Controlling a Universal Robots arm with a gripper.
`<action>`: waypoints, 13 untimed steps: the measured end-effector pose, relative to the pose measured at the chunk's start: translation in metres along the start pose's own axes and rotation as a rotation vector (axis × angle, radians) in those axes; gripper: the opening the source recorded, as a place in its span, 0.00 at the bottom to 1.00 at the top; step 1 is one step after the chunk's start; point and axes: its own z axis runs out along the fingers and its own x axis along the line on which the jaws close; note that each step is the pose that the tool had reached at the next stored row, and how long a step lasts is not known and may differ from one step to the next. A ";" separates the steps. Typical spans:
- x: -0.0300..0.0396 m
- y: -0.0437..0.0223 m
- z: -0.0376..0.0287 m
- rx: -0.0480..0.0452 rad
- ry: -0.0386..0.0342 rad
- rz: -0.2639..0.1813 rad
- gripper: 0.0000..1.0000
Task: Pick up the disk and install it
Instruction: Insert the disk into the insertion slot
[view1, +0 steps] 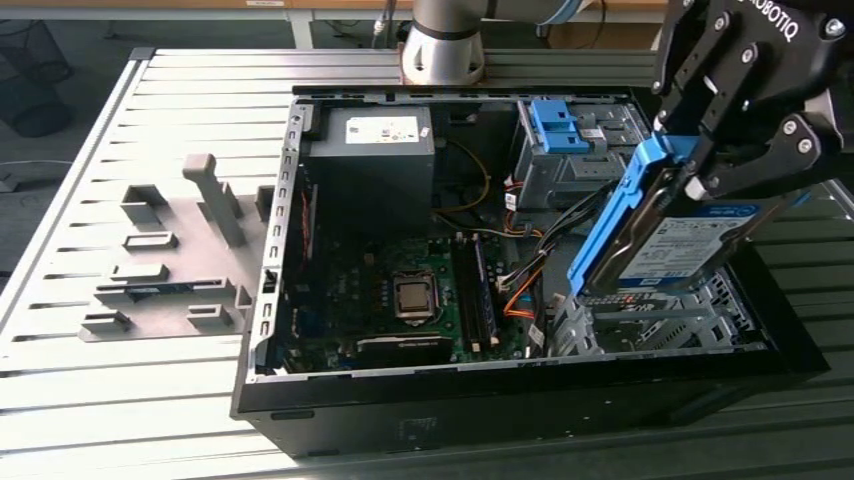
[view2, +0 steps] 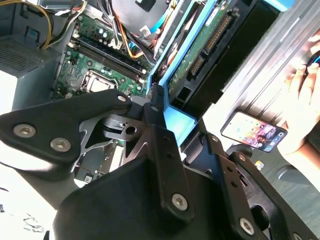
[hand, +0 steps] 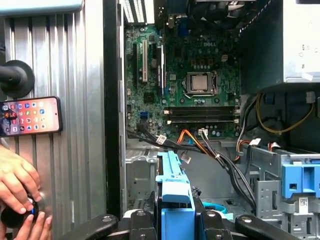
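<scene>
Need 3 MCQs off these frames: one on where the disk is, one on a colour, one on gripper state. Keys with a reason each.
1. Where is the disk?
A. flat on the slotted table
B. held up over the open case, at the exterior view's right
C. lying on the motherboard

2. What colour is the disk's carrier frame?
A. red
B. green
C. blue

3. What state is the gripper in?
A. shut on the disk
B. wide open, holding nothing
C. shut on a cable

Key:
1 B: the exterior view shows it tilted in the air above the drive cage.
2 C: the frame is blue in every view.
3 A: the fingers press the frame from both sides in the first wrist view.
</scene>
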 end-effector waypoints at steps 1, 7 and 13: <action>0.0001 -0.0014 0.0008 0.0000 0.0001 0.000 0.37; -0.0003 -0.0130 0.0058 0.0000 0.0003 0.002 0.37; -0.0005 -0.0178 0.0100 0.0000 0.0005 0.003 0.37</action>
